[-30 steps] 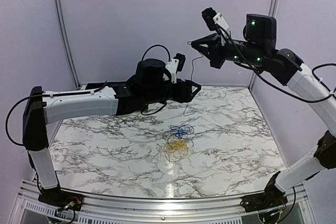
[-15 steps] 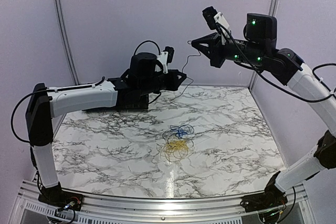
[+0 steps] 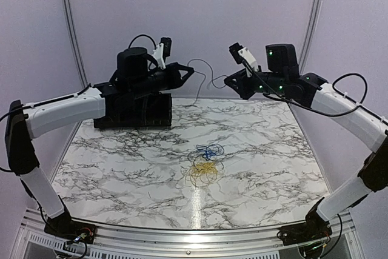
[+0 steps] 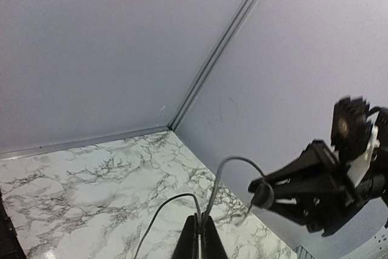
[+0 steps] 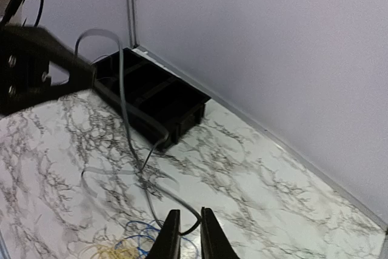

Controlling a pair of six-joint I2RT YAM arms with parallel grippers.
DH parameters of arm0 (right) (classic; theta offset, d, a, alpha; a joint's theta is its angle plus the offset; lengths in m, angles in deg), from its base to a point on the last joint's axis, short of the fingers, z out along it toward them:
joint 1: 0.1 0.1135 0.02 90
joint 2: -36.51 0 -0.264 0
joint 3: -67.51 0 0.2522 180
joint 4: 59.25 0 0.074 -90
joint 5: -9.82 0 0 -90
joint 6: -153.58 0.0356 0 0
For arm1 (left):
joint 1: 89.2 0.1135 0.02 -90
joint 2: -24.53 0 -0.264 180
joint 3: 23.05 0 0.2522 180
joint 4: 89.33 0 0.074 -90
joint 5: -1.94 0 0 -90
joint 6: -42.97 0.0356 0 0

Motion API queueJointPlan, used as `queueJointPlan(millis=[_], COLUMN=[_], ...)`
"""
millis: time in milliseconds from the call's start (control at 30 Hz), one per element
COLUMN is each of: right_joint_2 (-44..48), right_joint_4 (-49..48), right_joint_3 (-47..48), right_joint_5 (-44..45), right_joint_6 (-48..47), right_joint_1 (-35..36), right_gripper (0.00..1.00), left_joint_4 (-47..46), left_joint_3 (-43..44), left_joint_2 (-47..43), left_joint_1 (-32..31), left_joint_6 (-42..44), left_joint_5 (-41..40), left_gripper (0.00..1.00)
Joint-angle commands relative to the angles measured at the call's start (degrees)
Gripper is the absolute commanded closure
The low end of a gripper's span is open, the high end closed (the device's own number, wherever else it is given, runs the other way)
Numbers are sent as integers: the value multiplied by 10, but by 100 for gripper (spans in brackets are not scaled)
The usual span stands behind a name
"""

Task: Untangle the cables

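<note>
The black cable (image 3: 208, 72) spans left to right above the counter's (image 3: 109, 168) far edge, pinched by the left gripper (image 3: 189, 71) while the right gripper (image 3: 229, 80) opens to let go of it. The blue and yellow cables (image 3: 205, 162) lie mid-counter, below and about equally near both arms.

You've got a white marble-pattern surface (image 3: 121, 168). Near its centre, the blue cables (image 3: 209, 151) lie in a loose tangle touching the far side of the yellow cables (image 3: 203, 172). A black compartmented tray (image 3: 134, 116) sits at the far-left back edge.

Pale lilac walls (image 3: 194, 16) are enclosing a white, grey-veined marble table (image 3: 121, 168). Overhead light is glaring off its near surface.
</note>
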Motion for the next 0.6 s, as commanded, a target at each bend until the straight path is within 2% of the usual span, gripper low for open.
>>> queueJointPlan(millis=[0, 133, 267, 300, 467, 567], right_joint_2=[-22, -39, -51, -51, -30, -10], right_joint_4=[-10, -17, -16, -16, -8, -1], right_joint_3=[5, -1, -1, -4, -34, -52], right_joint_5=[-124, -136, -168, -172, -167, -158], right_joint_6=[44, 50, 34, 32, 18, 6], right_joint_1=[2, 2, 2, 2, 2, 2], right_gripper=[84, 83, 64, 62, 62, 62], left_joint_4=[-23, -21, -4, 1, 41, 95], left_joint_3=[-13, -23, -36, -40, -48, -46], left_joint_2=[-45, -63, -76, -79, -88, -87], left_joint_1=[51, 101, 147, 158, 214, 242], left_joint_6=[-40, -57, -54, -53, -13, 7], left_joint_5=[9, 13, 23, 24, 13, -26], left_gripper=[100, 100, 100, 100, 100, 100])
